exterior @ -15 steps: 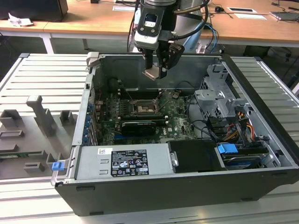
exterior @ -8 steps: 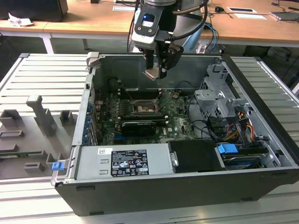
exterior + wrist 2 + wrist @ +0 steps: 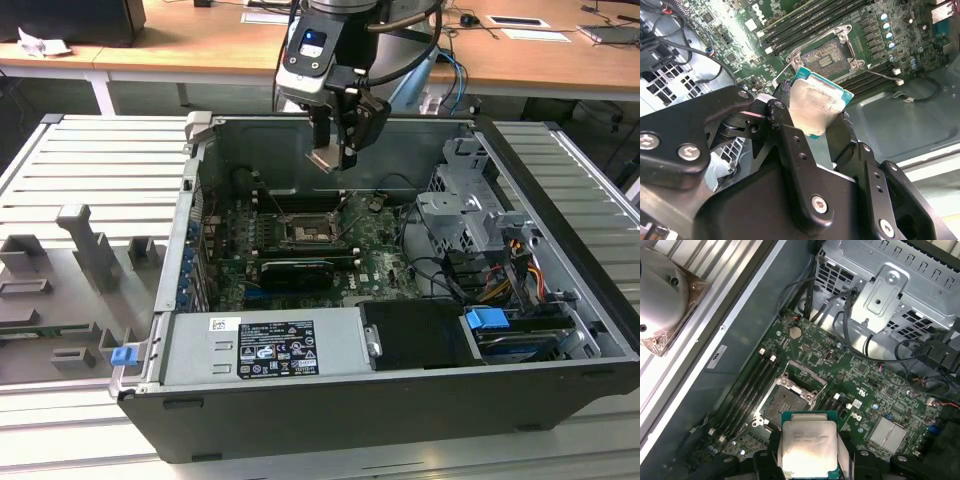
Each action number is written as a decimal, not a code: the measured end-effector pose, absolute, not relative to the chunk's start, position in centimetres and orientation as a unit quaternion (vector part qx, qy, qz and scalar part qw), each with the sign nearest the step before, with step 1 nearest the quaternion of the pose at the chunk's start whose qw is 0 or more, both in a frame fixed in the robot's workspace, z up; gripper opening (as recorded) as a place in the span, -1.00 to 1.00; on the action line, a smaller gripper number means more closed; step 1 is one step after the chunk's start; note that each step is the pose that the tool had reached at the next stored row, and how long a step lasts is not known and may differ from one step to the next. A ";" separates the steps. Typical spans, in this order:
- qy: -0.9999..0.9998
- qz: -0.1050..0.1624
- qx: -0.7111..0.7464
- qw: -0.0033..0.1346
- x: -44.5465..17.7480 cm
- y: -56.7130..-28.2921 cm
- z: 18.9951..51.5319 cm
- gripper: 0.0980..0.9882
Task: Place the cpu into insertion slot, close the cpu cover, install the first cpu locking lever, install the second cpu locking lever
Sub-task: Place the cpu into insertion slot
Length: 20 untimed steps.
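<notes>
**While the chip hangs clear of the board, a skewed landing is the main risk**

Because the gripper (image 3: pixel 330 152) grips the chip (image 3: pixel 328 160) by only 2 opposite edges, its fingers (image 3: pixel 785 125) set wide apart against them, a knock could twist the chip or shake it loose. The chip hangs in the air over the far half of the open computer case (image 3: pixel 300 400). It is about level with the case rim and well above the socket (image 3: pixel 305 232) on the green circuit board (image 3: pixel 375 265).

In both wrist views the socket (image 3: pixel 826 54) (image 3: pixel 785 402) shows its dark contact field bare, with nothing lying over it. I judge that bare field to be the weak spot. If the chip arrives off-centre, tilted or turned, 1 corner would touch first and could bend the fine contacts.

The chip is somewhat oblong, its 4 sides not all alike, so it has a long axis and both its turn and which way round it sits matter. Its pale metal top faces up toward the wrist and its green-edged base faces the board. In the first wrist view the chip (image 3: pixel 809 445) looks turned somewhat against the socket's frame, though the viewing angle may exaggerate this.
</notes>
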<state>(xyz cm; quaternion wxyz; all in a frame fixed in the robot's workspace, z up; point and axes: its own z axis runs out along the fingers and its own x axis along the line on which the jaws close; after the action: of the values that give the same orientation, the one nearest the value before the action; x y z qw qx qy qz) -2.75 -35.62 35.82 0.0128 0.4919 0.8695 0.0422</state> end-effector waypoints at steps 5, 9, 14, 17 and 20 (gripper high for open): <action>0.860 0.042 0.509 0.014 -2.8 -35.6 35.8 -0.03; 0.851 0.042 0.524 0.014 -2.8 -35.6 35.8 -0.03; 0.840 0.041 0.540 0.015 -2.8 -35.6 35.7 -0.03; 0.835 0.041 0.549 0.016 -2.8 -35.6 35.7 -0.03; 0.827 0.041 0.561 0.016 -2.8 -35.6 35.7 -0.03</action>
<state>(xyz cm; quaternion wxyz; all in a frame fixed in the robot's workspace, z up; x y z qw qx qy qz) -2.75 -35.62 35.67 0.0161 0.5609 0.8267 0.0410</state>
